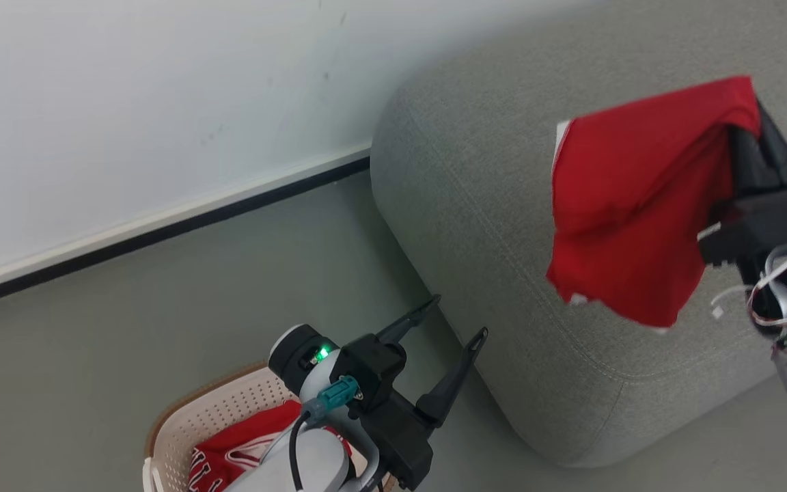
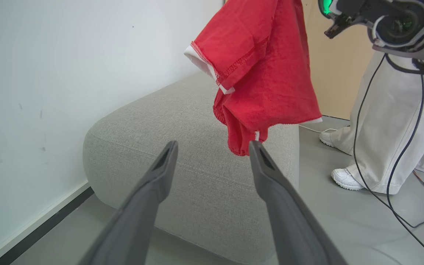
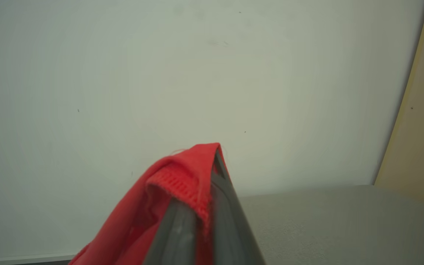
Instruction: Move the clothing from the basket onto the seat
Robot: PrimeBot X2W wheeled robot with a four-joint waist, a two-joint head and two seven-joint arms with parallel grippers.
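So, the robot's right gripper is up over the large grey woven-fabric seat cushion, with the plain bright red garment with white trim hanging off it. In the right wrist view its fingers are pressed together, pinching a fold of the hem that's draped over the tips. From the left wrist view the garment dangles clear of the cushion, not touching it. In the head view it looks closer to the seat's near edge than its middle.

The left gripper sits low near the seat's corner, fingers spread wide and holding nothing. Its arm is over the cream-white perforated plastic laundry basket on the floor, where the red jersey lies.

Looks like the drop-off step for piece one. To do it well, the arm probably wants to reach further in over the cushion top. It should come down until the cloth pools on the fabric before the fingers part. Let go from up here near the edge and it could slide to the floor. The hem wraps the tips, so it may cling; pulling back low should free it. A person in pale trousers and white shoes stands beside the seat, worth keeping clear of.
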